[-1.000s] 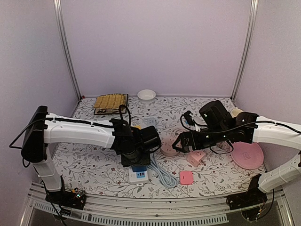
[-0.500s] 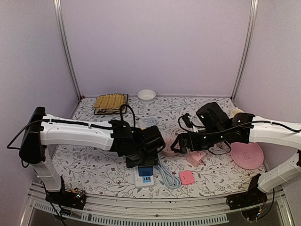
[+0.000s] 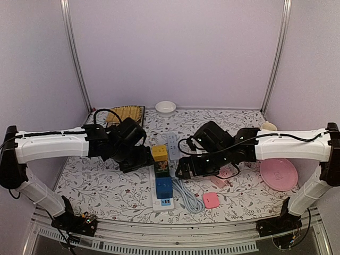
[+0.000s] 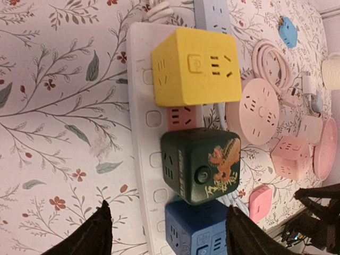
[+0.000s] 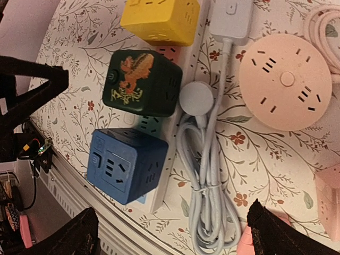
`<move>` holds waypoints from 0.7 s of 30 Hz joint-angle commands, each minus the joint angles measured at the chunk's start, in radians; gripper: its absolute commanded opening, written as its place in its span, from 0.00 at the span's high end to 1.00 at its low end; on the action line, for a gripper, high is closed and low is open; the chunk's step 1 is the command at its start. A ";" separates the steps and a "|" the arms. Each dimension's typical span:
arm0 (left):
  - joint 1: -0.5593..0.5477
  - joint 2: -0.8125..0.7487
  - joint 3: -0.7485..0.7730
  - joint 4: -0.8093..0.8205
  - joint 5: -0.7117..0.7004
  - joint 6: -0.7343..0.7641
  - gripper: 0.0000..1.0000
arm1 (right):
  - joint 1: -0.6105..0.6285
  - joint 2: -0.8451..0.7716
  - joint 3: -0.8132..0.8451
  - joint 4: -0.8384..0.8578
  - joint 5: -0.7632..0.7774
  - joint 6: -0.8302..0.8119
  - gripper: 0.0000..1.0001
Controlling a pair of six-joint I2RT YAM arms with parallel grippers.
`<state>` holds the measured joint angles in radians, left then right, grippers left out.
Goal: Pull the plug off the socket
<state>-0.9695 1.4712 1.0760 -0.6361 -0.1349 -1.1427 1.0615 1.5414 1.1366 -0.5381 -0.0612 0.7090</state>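
**Both grippers open at the strip, nothing gripped**

Labels: the green cube (image 4: 204, 164) has an orange dragon-like graphic with lettering under it, too small to read. There's no other readable writing. The yellow cube (image 4: 194, 66) and blue cube (image 4: 196, 231) show only socket holes and a button.

Task thing: all three cubes are seated in a row on the white power strip (image 4: 139, 106), in the order yellow, green, blue.

Left wrist view: the left gripper (image 4: 168, 208) has its fingers spread wide. The blue cube sits between the tips and the green cube just beyond them. No contact is visible.

Right wrist view: the right gripper (image 5: 174, 207) is also spread wide, with the coiled white cable (image 5: 210, 212) between its fingers. The blue cube is just ahead of one finger, and the round pink socket (image 5: 284, 79) is well beyond the other. The top view also shows the coil.

Top view: both arms reach inward with their wrists angled down, the grippers facing each other across the green cube. This view shows the pink plate (image 3: 278, 174), well behind the right wrist.
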 commanded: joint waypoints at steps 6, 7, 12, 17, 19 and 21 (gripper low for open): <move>0.226 -0.047 -0.082 0.125 0.270 0.342 0.27 | 0.152 0.322 0.406 -0.205 0.153 0.162 0.01; 0.243 -0.049 -0.092 0.142 0.296 0.365 0.27 | 0.167 0.366 0.461 -0.242 0.171 0.180 0.01; 0.282 -0.036 -0.139 0.226 0.400 0.468 0.27 | 0.220 0.545 0.710 -0.424 0.249 0.259 0.01; 0.293 0.011 -0.150 0.274 0.460 0.510 0.27 | 0.232 0.597 0.761 -0.520 0.280 0.353 0.00; 0.293 0.022 -0.155 0.299 0.481 0.511 0.27 | 0.235 0.597 0.761 -0.530 0.281 0.386 0.01; 0.293 0.029 -0.156 0.309 0.489 0.516 0.27 | 0.236 0.597 0.762 -0.546 0.286 0.407 0.02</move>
<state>-0.6899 1.4826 0.9325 -0.3908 0.2924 -0.6727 1.2957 2.1117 1.8851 -0.9707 0.1902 1.0229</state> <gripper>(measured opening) 0.731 0.986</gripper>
